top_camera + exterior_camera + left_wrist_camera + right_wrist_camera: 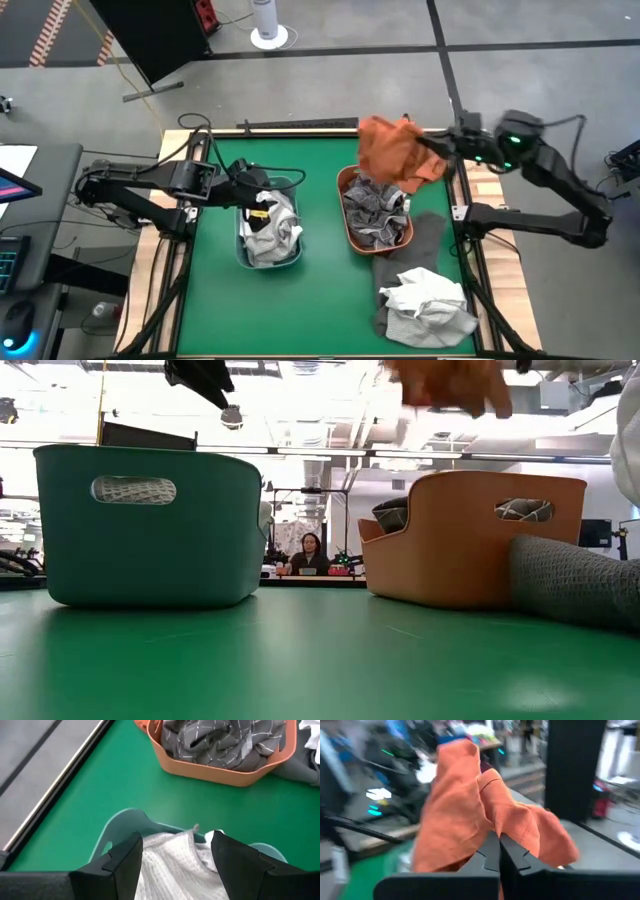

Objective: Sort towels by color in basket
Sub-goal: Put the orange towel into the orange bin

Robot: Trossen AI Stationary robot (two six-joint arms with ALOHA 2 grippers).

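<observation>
My right gripper (432, 145) is shut on a rust-orange towel (398, 150), held in the air over the far end of the orange basket (346, 222). That basket holds grey patterned towels (375, 212). My left gripper (255, 185) is open and empty above the teal basket (243, 250). Its fingers stand over a white towel (170, 870) that lies in that basket. A dark grey towel (428, 240) and a white towel (428, 305) lie on the table right of the orange basket. My right gripper pinches a bunched fold of the rust-orange towel (495, 827) between its two shut fingers. The fingers come about level from the table's right side. The towel is lifted clear and hangs crumpled and slack beyond the fingertips, above the orange basket (470, 535).
The two baskets stand side by side mid-table with a strip of green mat (320, 290) between them. The near left of the mat is bare. A person (308, 552) sits in the room beyond the far edge.
</observation>
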